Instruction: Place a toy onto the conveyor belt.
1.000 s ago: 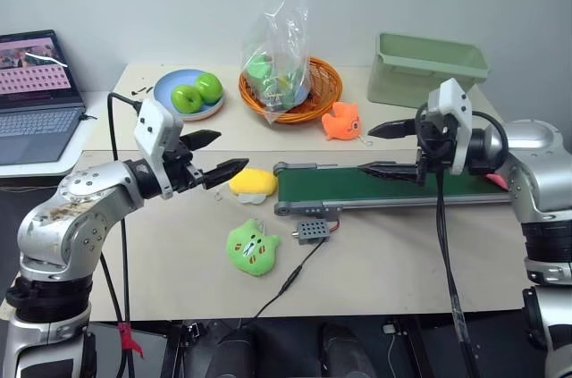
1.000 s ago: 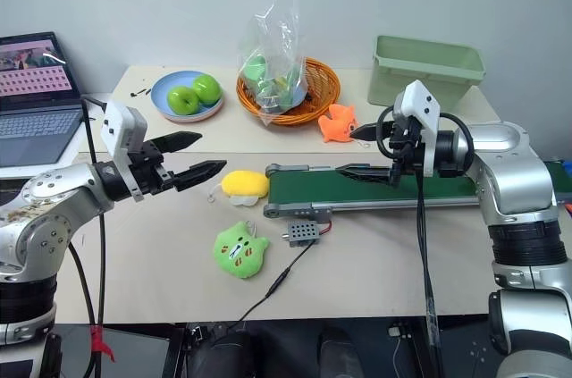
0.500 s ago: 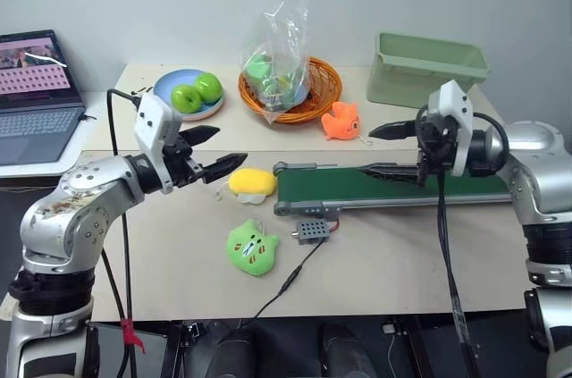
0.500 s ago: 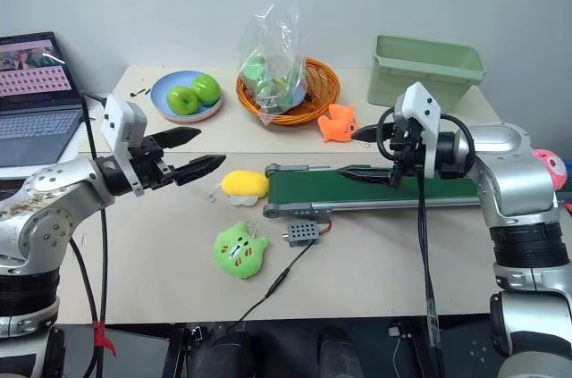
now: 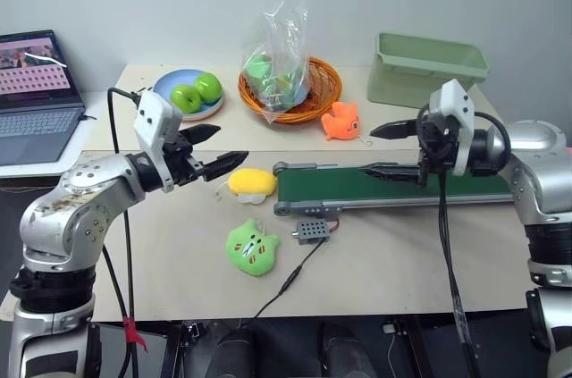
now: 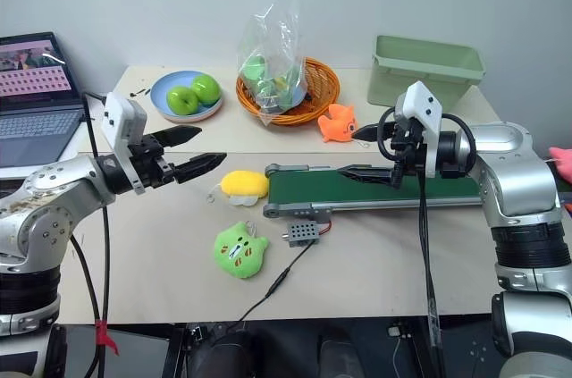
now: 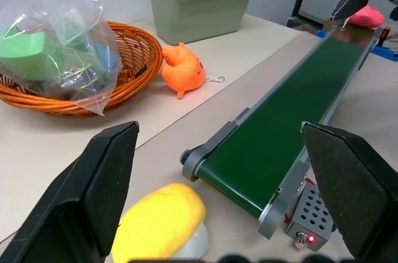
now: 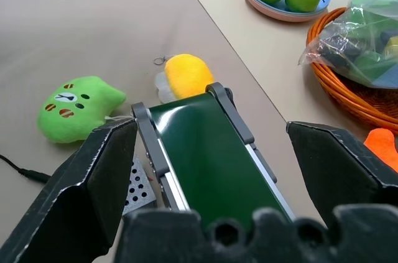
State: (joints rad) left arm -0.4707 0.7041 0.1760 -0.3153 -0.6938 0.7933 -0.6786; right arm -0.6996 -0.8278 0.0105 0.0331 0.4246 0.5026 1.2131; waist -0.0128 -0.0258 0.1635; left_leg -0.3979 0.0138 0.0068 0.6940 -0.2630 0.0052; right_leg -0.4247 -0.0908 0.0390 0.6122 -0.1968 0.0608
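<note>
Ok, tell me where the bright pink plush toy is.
The bright pink plush toy lies at the far right end of the dark green conveyor belt, beyond the right gripper.

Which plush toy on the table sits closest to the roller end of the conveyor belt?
The yellow oval plush, right beside the conveyor belt end roller. The green faced plush lies nearer the table's front edge; the orange plush sits by the basket.

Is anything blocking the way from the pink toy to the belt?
Nothing visible. The pink toy lies beside the belt's right end, and the belt surface is bare. The right gripper hovers open above the belt, pointing away from the toy.
</note>
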